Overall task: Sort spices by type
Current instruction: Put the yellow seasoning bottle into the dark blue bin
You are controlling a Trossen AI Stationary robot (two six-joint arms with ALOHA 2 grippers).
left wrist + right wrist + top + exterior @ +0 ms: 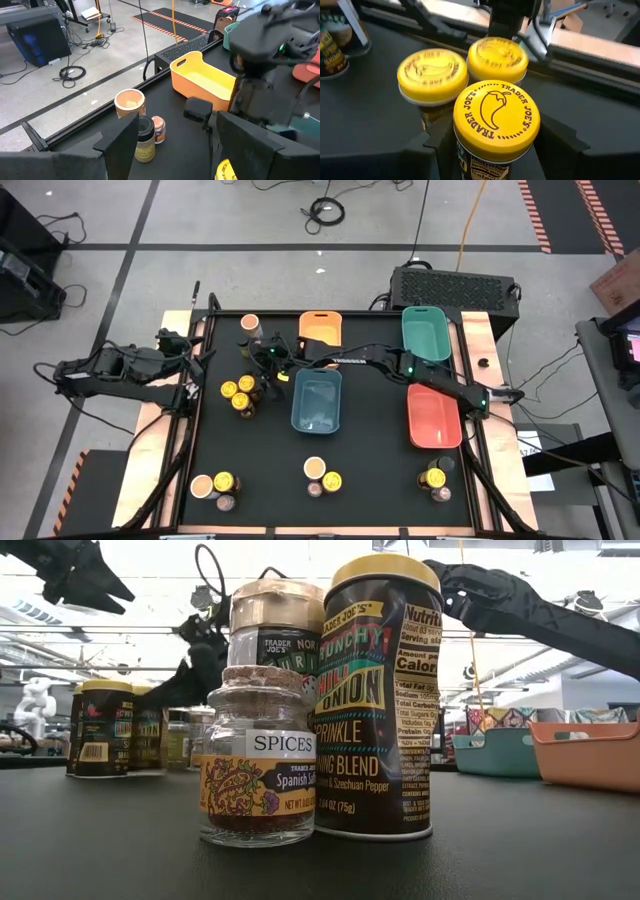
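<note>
While the left gripper [170, 145] hangs with fingers apart at the table's left edge, holding nothing, the right gripper [490, 145] reaches across to a cluster of three yellow-lidded Trader Joe's jars [238, 393] left of the blue tray [316, 402]. Its fingers straddle the nearest jar [496, 120]; whether they grip it cannot be told. Other spice jars [318, 477] stand along the front edge.

Glossy yellow plastic lids [496, 121] on the jars; a clear glass jar [258, 772] beside them carries a paper label; the table [500, 850] is matt black
</note>
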